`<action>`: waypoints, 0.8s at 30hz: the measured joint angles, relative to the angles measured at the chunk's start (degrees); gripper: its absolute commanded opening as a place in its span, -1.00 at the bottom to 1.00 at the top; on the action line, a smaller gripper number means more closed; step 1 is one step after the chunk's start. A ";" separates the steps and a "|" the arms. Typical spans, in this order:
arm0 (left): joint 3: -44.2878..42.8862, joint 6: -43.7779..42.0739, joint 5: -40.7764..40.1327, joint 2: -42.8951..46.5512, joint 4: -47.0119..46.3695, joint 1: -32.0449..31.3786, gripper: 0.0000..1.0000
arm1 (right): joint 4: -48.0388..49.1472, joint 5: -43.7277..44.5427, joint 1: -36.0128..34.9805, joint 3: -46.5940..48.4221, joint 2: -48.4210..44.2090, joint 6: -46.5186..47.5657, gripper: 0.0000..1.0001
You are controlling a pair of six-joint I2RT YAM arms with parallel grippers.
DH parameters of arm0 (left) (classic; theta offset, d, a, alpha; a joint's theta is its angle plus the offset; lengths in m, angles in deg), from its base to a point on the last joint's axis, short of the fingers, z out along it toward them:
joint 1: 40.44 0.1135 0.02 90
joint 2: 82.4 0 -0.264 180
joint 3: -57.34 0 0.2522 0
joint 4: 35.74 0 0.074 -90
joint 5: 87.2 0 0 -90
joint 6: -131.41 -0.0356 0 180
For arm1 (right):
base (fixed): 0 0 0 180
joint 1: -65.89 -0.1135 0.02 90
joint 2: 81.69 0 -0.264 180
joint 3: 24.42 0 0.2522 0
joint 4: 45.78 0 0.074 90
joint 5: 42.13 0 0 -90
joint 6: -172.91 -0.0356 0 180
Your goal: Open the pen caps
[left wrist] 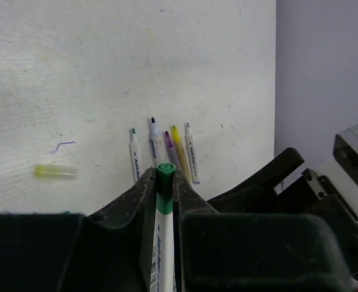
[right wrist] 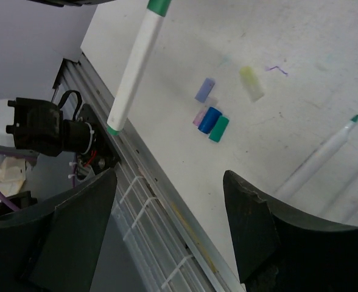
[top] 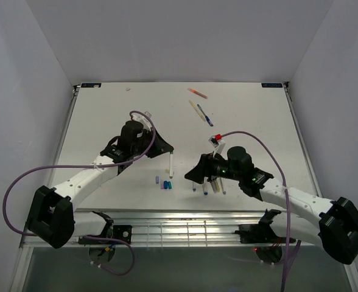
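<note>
On the white table (top: 106, 115) the work looked well along, with one more cap about to be pulled. The left arm (top: 87, 176) reached forward and inward from its base, elbow low and wrist turned toward the middle of the table. The right arm (top: 288, 194) mirrored it from the other side, so the two wrists faced each other a little apart.

The left gripper (left wrist: 165, 177) was pressed together on the green-capped pen (right wrist: 132, 70), pinching it at the cap end so the white barrel hung free above the table. The right gripper (right wrist: 170, 176) stood spread and empty, near that barrel but not touching it.

The next move probably called for the right fingers to line up around the barrel, close, and pull straight away from the green cap (left wrist: 165, 171).

A row of uncapped pens (left wrist: 179, 146) lay side by side beneath the right wrist. Three more pens (top: 197, 109) lay well apart at the far side, too small to tell whether they were capped. The loose caps (right wrist: 210, 119) lay clustered between the grippers, with a pale yellow cap (right wrist: 251, 83) just beside them.
</note>
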 measured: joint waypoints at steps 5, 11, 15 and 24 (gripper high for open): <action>1.42 3.28 1.95 0.11 -4.31 -2.69 -1.00 | 3.61 3.34 -7.69 3.34 7.32 -1.11 0.51; 2.54 5.22 2.08 1.90 -6.19 -5.64 -1.00 | 7.37 6.05 -9.18 7.28 12.55 -2.10 0.46; 3.06 6.12 2.10 3.28 -6.75 -6.62 -1.00 | 8.63 7.30 -9.31 7.76 13.70 -2.69 0.02; 3.34 6.05 1.22 4.33 -7.19 -6.88 -1.00 | 8.52 8.74 -9.40 7.69 14.19 -4.83 -0.85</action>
